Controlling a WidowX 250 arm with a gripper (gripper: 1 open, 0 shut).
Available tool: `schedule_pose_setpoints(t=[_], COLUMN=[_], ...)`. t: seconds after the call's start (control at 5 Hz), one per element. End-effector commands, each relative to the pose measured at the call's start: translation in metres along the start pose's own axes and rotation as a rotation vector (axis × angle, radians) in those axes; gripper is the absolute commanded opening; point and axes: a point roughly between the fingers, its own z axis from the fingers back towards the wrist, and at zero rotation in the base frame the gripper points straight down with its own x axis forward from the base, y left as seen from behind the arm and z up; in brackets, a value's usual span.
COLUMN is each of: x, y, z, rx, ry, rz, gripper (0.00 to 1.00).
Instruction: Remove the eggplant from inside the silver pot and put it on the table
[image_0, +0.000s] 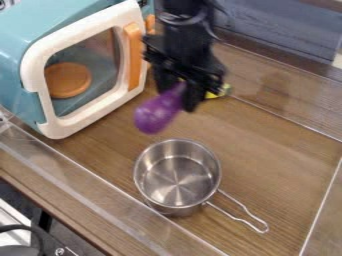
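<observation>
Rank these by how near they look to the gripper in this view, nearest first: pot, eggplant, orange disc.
From the gripper:
1. Eggplant, at its fingertips.
2. Pot, lower down, on the table.
3. Orange disc, left in the picture, inside the microwave.

- The camera view looks obliquely down from above the tabletop (261, 150), facing across it.
- One glossy edge (103, 193) of the tabletop slants through the lower left.
- It sits near enough to crop the toy microwave (43, 35) at left, while the silver pot (177, 177) fits whole.
</observation>
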Motion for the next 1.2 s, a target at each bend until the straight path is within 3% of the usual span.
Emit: schedule_pose_setpoints(t=[0.0, 0.4, 0.6, 0.8, 1.0], x=[-0.012, -0.046, -0.053, -0.054, -0.053], y=[0.021, 0.048, 0.052, 0.051, 0.057], z=[0.013, 0.005, 0.008, 0.016, 0.011], rx=[0.013, 0.012, 0.015, 0.013, 0.003], ry=[-0.042, -0.043, -0.042, -0.037, -0.024], rz=[0.022, 0.0, 0.019, 0.043, 0.029], gripper=[0.0, 0.0, 0.0, 1.0, 1.0])
